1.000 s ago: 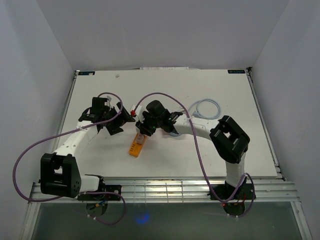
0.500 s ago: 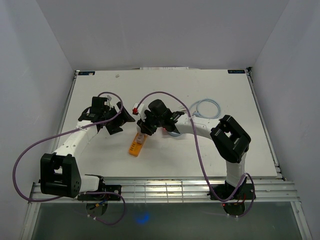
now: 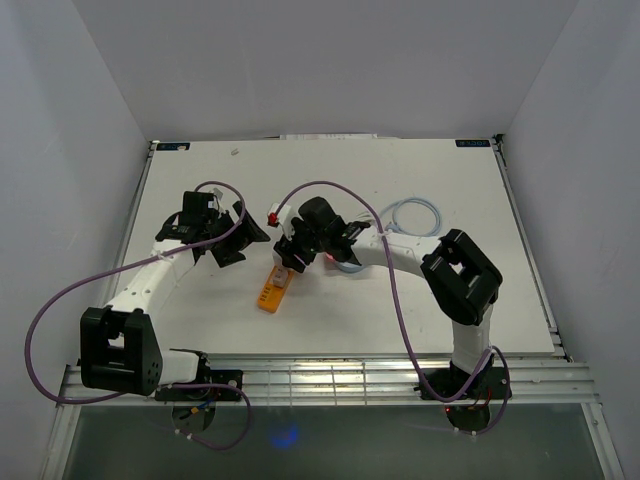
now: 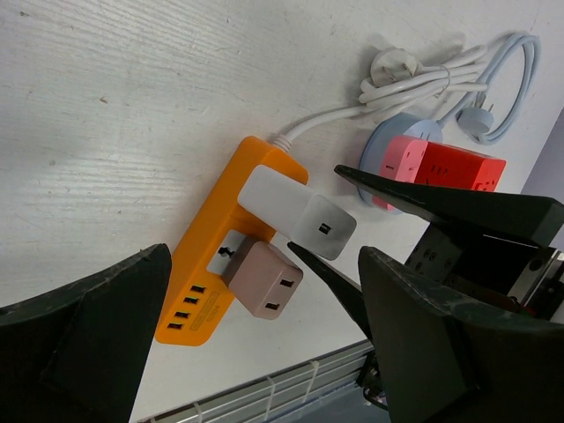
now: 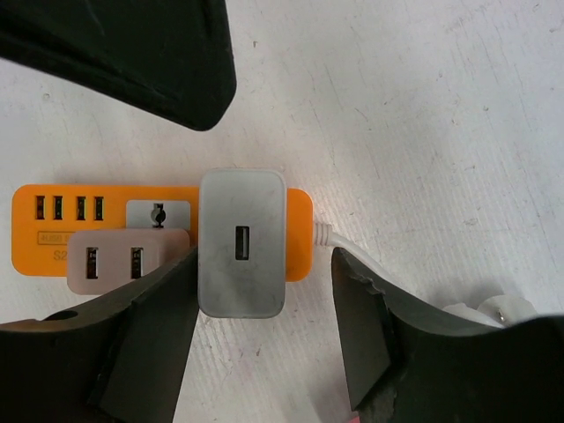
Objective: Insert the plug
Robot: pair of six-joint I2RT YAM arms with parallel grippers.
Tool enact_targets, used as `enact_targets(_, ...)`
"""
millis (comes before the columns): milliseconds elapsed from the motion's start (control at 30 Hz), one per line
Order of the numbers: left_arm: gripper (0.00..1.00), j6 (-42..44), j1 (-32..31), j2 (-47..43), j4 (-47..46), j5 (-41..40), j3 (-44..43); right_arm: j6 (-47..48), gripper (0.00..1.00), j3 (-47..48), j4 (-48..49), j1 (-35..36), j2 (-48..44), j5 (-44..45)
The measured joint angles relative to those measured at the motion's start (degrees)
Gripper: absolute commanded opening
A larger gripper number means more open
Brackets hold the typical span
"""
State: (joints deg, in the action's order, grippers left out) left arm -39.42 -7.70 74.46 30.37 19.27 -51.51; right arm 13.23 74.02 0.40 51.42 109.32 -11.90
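White plug [image 5: 242, 256] sits on orange power strip [image 5: 298, 238] beside pink adapter [image 5: 128, 260] on desk [image 5: 414, 115]; right jaws parted loosely around plug, left jaws wide, empty

Top external camera high above the near edge, looking down on the whole counter [image 3: 420, 180], left wrist camera close, oblique, right wrist camera close, straight down, all three sharing the orange power strip [image 3: 272, 292]

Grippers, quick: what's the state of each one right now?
Left gripper: open, holding nothing.
Right gripper: open, fingers on either side of the white adapter seated on the orange power strip, not clamping it.
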Motion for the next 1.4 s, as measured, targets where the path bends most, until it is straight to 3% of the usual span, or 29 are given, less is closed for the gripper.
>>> enact_targets(467, 0.98, 0.04, 0.00, 0.00, 0.07, -0.42, 0.00, -0.46, 0.78, -1.75, 0.70, -0.04, -5.90, -0.50)
enact_targets(600, 0.98, 0.46, 0.02, -0.04, -0.04, -0.61, 0.02, -1.07, 0.97, -3.37, 1.95, -0.24, -7.96, -0.48)
enact_targets(700, 0.98, 0.68, 0.04, -1.16, -1.88, -1.07, 0.79, -1.60, 0.91, -7.10, 4.11, -0.61, -10.80, -0.44)
enact_targets(1000, 0.98, 0.39, 0.04, -12.13, -11.76, -5.01, 8.94, -7.58, 0.89, -23.98, 13.86, -3.63, -26.88, 7.37)
enact_targets(1400, 0.98, -1.99, 0.02, -38.53, -34.07, -8.48, 35.19, -16.55, 0.89, -48.98, 22.58, -3.89, -52.76, 28.89)
